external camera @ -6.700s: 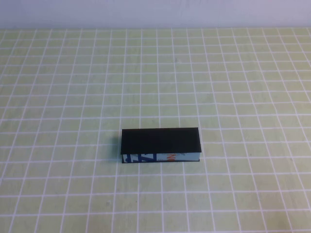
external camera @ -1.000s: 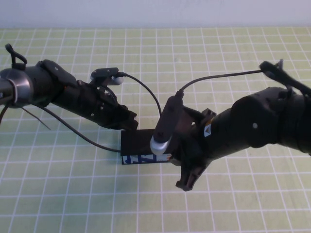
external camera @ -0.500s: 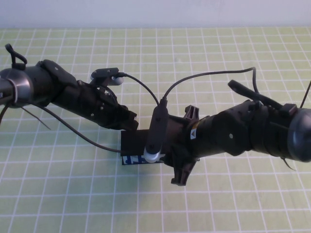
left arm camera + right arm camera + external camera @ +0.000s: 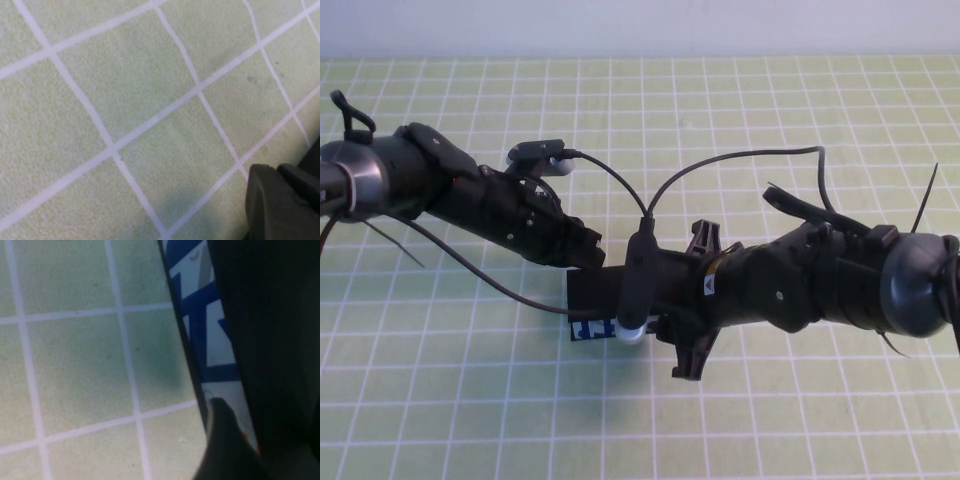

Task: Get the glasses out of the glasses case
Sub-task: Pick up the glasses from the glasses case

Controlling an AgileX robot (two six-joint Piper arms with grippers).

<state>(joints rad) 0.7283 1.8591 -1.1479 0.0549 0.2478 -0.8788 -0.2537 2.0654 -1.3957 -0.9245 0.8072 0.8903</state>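
The glasses case (image 4: 592, 290), a long black box with a blue-printed light front (image 4: 202, 325), lies at mid-table, its flat lid down. The glasses are hidden. My right gripper (image 4: 685, 308) reaches in from the right and hangs over the case's right half, hiding it. It is open: one finger (image 4: 222, 450) stands against the printed front, with the lid's front edge (image 4: 260, 340) in the gap. My left gripper (image 4: 582, 250) comes from the left and rests at the case's back left corner. Its dark tip (image 4: 280, 205) sits low over the mat.
A green mat with a white grid (image 4: 470, 400) covers the table. Camera cables (image 4: 610, 185) loop above both wrists. A pale wall (image 4: 640, 25) closes the far edge.
My right gripper has slid left over the case, turned at the wrist and come down closer to it. The left arm has come in from the left; the case has not moved.
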